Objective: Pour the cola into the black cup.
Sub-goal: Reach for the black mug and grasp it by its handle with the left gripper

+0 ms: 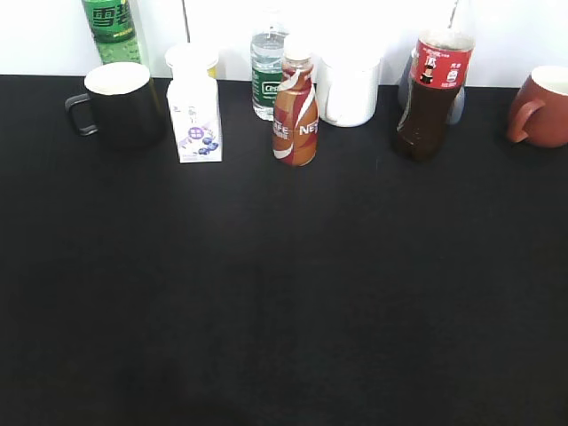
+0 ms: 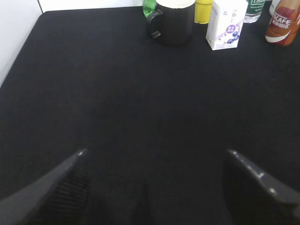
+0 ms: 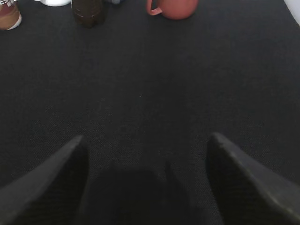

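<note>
The cola (image 1: 432, 98), a clear bottle of dark liquid with a red label, stands at the back right of the black table; its base shows at the top of the right wrist view (image 3: 88, 10). The black cup (image 1: 124, 102), with a white inside and its handle to the left, stands at the back left and shows in the left wrist view (image 2: 172, 22). My left gripper (image 2: 154, 154) is open and empty over bare table, far in front of the cup. My right gripper (image 3: 146, 140) is open and empty, far in front of the cola. Neither gripper shows in the exterior view.
Along the back stand a green bottle (image 1: 111, 31), a yellow tub (image 1: 192, 60), a white carton (image 1: 194, 120), a water bottle (image 1: 267, 75), an orange-brown coffee bottle (image 1: 295, 111), a white mug (image 1: 349, 89) and a reddish-brown mug (image 1: 541, 106). The table (image 1: 284, 293) ends at a white wall.
</note>
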### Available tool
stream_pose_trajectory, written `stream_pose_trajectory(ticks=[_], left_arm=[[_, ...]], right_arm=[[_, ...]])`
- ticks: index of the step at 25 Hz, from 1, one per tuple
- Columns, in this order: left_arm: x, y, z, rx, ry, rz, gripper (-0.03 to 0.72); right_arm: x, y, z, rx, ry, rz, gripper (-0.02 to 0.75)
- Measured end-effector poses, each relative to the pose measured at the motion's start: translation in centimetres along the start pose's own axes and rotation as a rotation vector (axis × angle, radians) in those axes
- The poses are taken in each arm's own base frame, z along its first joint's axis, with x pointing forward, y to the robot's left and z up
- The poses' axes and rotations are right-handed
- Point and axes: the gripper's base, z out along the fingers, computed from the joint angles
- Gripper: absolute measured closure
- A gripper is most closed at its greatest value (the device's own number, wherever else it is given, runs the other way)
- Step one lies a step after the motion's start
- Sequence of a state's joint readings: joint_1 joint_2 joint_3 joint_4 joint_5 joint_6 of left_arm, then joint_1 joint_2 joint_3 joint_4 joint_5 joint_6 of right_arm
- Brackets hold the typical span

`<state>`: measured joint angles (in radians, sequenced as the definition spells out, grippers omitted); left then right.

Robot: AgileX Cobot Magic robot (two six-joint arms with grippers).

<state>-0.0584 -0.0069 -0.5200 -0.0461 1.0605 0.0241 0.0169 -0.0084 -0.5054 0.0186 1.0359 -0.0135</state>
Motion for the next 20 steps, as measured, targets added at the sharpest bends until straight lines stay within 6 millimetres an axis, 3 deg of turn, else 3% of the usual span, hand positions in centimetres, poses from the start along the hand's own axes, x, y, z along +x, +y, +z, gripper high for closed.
stream_pose_trajectory(ticks=[4, 7, 8, 11, 14, 20], left_arm=[[0.0, 0.0, 0.0, 0.000, 0.000, 0.000, 0.038], [0.0, -0.1, 0.0, 0.015, -0.003, -0.009, 0.105], [-0.5, -0.2, -0.3, 0.022, -0.039, -0.013, 0.111], [-3.7, 0.0, -0.4, 0.009, -0.385, -0.018, 0.113], [-5.2, 0.4, 4.7, -0.013, -0.499, -0.032, 0.113], [-5.2, 1.5, 18.3, -0.074, -0.421, -0.045, 0.133]], right_arm=[[0.0, 0.0, 0.0, 0.000, 0.000, 0.001, 0.146], [0.0, 0.0, 0.0, 0.000, 0.000, 0.001, 0.146], [0.0, 0.0, 0.0, 0.000, 0.000, 0.001, 0.146], [0.0, 0.0, 0.0, 0.000, 0.000, 0.000, 0.146], [0.0, 0.0, 0.0, 0.000, 0.000, 0.001, 0.146], [0.0, 0.0, 0.0, 0.000, 0.000, 0.001, 0.146]])
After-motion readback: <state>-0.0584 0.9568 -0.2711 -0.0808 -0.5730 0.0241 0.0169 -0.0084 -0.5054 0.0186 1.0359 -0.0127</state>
